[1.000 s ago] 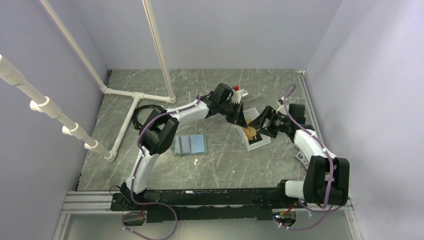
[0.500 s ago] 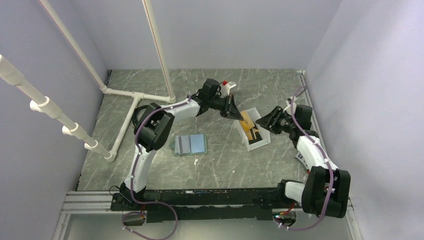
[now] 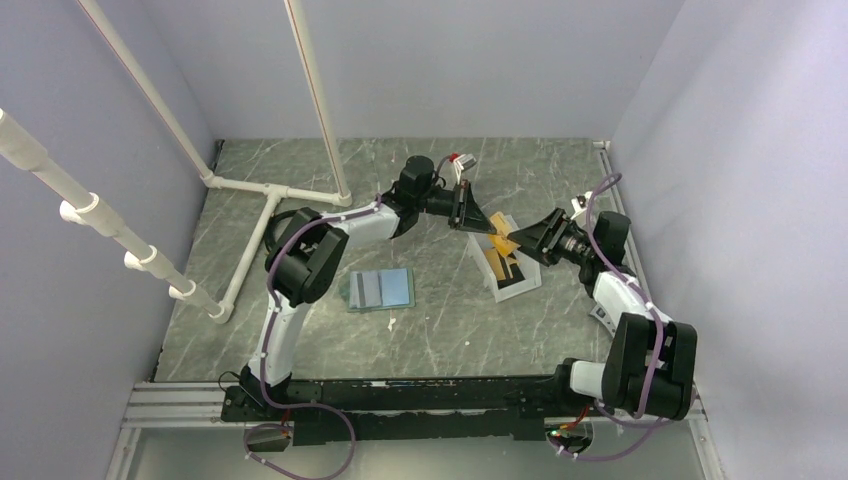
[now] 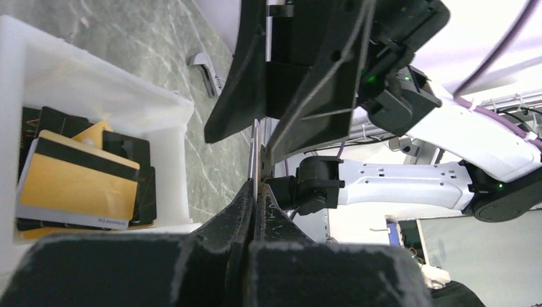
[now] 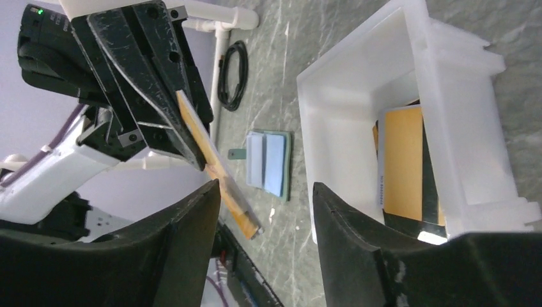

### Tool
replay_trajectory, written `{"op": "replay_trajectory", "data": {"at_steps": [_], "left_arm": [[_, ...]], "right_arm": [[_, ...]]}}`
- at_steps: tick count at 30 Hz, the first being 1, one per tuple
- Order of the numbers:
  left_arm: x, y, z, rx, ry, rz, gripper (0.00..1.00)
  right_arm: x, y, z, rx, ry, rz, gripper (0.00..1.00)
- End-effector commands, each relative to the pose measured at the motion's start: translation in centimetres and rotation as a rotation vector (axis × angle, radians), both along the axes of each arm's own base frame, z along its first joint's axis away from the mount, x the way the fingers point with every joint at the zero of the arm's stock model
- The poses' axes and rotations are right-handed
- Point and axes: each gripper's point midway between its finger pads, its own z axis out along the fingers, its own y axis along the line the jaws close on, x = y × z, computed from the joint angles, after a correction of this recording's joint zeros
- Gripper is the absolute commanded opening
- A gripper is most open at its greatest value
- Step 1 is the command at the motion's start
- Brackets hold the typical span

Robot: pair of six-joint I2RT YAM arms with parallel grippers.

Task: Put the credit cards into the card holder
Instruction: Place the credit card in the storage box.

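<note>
from above, the left arm (image 3: pixel 352 224) reaches over the far part of the surface (image 3: pixel 440 325), its jaws closed on an orange card (image 3: pixel 502 241) held in the air above the white bin (image 3: pixel 533 281). the right arm (image 3: pixel 622 290) faces it, jaws open around the card's free end. the card holder (image 3: pixel 381 289) lies open to the left, well apart, with no card showing in it. the left wrist view shows the card edge-on, pinched, with the right jaws astride it. the right wrist view shows those jaws spread, not yet clamped, and other cards (image 5: pixel 404 160) lying in the bin. judged so, one card is lifted and none stowed; handover and insertion are left.
</note>
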Motion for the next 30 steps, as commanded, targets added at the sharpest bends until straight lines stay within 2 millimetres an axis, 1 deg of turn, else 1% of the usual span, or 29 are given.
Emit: {"op": "replay_trajectory", "data": {"at_steps": [1,2,4,5,7,8,9,11,13,15,16,18,19,21,24,25,27,28,30], "left_arm": [[-2.0,-0.7,4.3,-0.086,-0.073,-0.063,0.05],[-1.9,-0.8,4.1,-0.068,-0.061,-0.059,0.10],[-1.7,-0.9,3.4,-0.034,-0.032,-0.039,0.21],[-1.5,-0.9,3.1,-0.024,-0.021,-0.025,0.29],[-1.0,-0.8,2.8,-0.010,0.014,0.009,0.53],[-0.6,-0.8,2.6,-0.005,0.041,0.038,0.70],[-0.1,-0.6,2.5,-0.009,0.069,0.067,0.77],[0.5,-0.4,2.2,-0.021,0.132,0.119,0.79],[0.8,-0.4,1.6,-0.027,0.202,0.146,0.77],[0.7,-0.6,1.5,-0.049,0.232,0.154,0.69],[0.6,-0.6,1.7,-0.066,0.233,0.151,0.63],[0.6,-0.6,1.7,-0.079,0.238,0.155,0.49],[0.6,-0.4,1.7,-0.086,0.232,0.162,0.46],[0.6,-0.1,1.8,-0.105,0.214,0.184,0.43],[0.5,0.2,2.2,-0.145,0.198,0.188,0.39],[0.7,0.4,2.4,-0.161,0.200,0.190,0.39],[0.9,0.5,2.6,-0.193,0.213,0.190,0.41],[1.1,0.5,2.7,-0.200,0.223,0.189,0.44],[1.0,0.2,2.7,-0.200,0.228,0.173,0.55]], "right_arm": [[0.1,0.9,1.6,0.098,-0.069,0.067,0.44],[0.0,1.1,1.8,0.112,-0.074,0.078,0.33],[0.0,1.2,2.1,0.124,-0.091,0.083,0.05],[-0.1,1.2,2.1,0.130,-0.087,0.081,0.00],[0.0,0.8,2.0,0.131,-0.084,0.041,0.00],[-0.1,0.7,1.6,0.134,-0.074,0.016,0.00],[0.0,0.5,1.6,0.138,-0.078,0.000,0.00],[-0.1,0.5,1.7,0.155,-0.081,-0.020,0.00],[-0.1,0.3,1.7,0.165,-0.084,-0.049,0.00],[-0.1,0.2,2.1,0.177,-0.100,-0.058,0.00],[-0.1,0.2,2.1,0.175,-0.103,-0.063,0.00],[0.1,-0.4,1.6,0.150,-0.077,-0.102,0.00],[0.1,-0.8,1.3,0.137,-0.070,-0.129,0.00],[0.3,-1.4,1.3,0.129,-0.067,-0.159,0.00],[0.2,-1.1,1.4,0.161,-0.068,-0.122,0.00],[0.0,-1.0,1.4,0.176,-0.066,-0.105,0.00],[-0.4,-0.7,1.3,0.196,-0.072,-0.078,0.00],[-0.6,-0.5,1.5,0.206,-0.084,-0.064,0.00],[-0.9,-0.3,1.9,0.230,-0.101,-0.042,0.00]]}}
